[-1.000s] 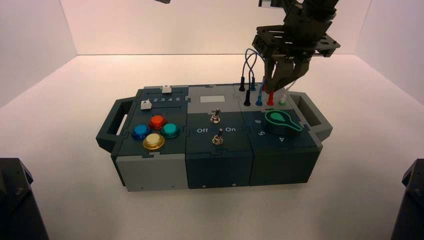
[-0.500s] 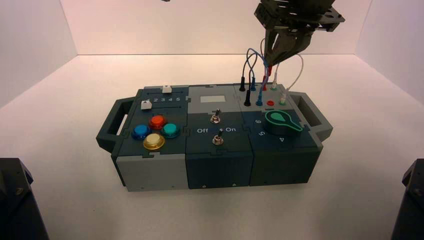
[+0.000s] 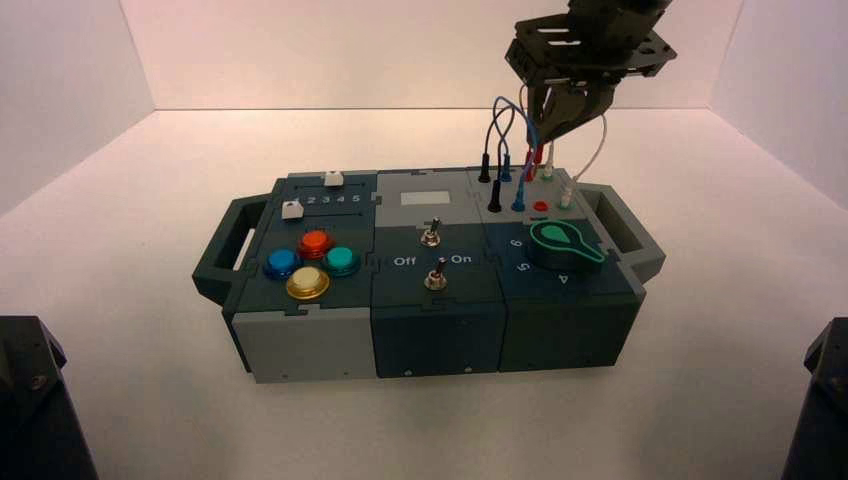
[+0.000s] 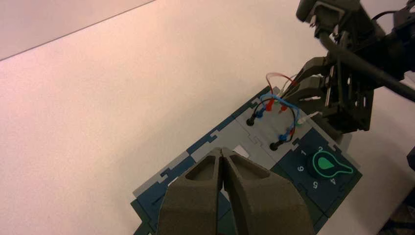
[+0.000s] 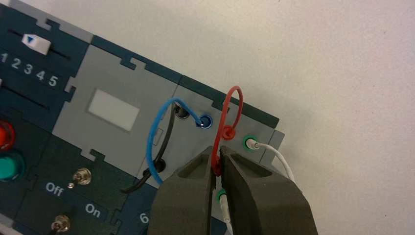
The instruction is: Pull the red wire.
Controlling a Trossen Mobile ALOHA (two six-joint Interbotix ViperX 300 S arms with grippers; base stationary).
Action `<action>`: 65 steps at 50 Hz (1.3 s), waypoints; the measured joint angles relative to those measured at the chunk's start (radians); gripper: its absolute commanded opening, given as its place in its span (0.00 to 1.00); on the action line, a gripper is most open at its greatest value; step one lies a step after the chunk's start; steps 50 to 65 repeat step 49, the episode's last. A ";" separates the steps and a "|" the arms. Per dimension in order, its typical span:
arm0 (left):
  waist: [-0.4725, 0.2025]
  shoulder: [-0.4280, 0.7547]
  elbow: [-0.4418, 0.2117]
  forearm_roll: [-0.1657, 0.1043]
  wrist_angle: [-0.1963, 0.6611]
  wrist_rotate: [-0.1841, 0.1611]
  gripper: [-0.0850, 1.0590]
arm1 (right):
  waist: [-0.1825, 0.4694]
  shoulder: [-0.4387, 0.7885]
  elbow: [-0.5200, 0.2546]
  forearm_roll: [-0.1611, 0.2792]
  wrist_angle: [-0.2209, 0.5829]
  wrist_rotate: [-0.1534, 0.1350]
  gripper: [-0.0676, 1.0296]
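red wire (image 5: 239, 89): looped at the box's far right; one plug sits in the far red socket (image 5: 228, 132), the other is out, above the panel. right gripper (image 5: 218, 155) over that corner, jaws clenched on the loose plug. near red socket (image 3: 541, 206) bare. blue wire (image 5: 154, 128) and black wire (image 5: 169, 133) to its left, white wire (image 5: 279, 155) to its right. left gripper (image 4: 220, 150) idles aloft, jaws together.
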 measured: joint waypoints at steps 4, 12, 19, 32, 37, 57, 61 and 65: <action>0.000 0.000 -0.006 0.002 0.000 0.000 0.05 | 0.000 0.002 -0.002 -0.002 0.002 0.000 0.24; 0.000 0.002 -0.017 0.000 0.000 0.000 0.05 | 0.002 0.002 -0.005 -0.002 0.008 0.000 0.33; 0.000 0.005 -0.025 0.002 0.000 0.000 0.05 | 0.002 -0.002 -0.005 -0.002 0.012 0.000 0.33; 0.000 0.008 -0.025 0.002 0.000 0.000 0.05 | -0.003 -0.124 -0.005 -0.003 0.091 0.002 0.33; 0.000 0.009 -0.025 0.000 0.000 0.002 0.05 | -0.003 -0.215 -0.002 -0.003 0.152 0.009 0.33; 0.000 0.032 -0.025 0.002 -0.002 0.006 0.05 | -0.005 -0.376 0.077 -0.002 0.209 0.025 0.33; 0.000 0.032 -0.025 0.002 -0.002 0.006 0.05 | -0.005 -0.376 0.077 -0.002 0.209 0.025 0.33; 0.000 0.032 -0.025 0.002 -0.002 0.006 0.05 | -0.005 -0.376 0.077 -0.002 0.209 0.025 0.33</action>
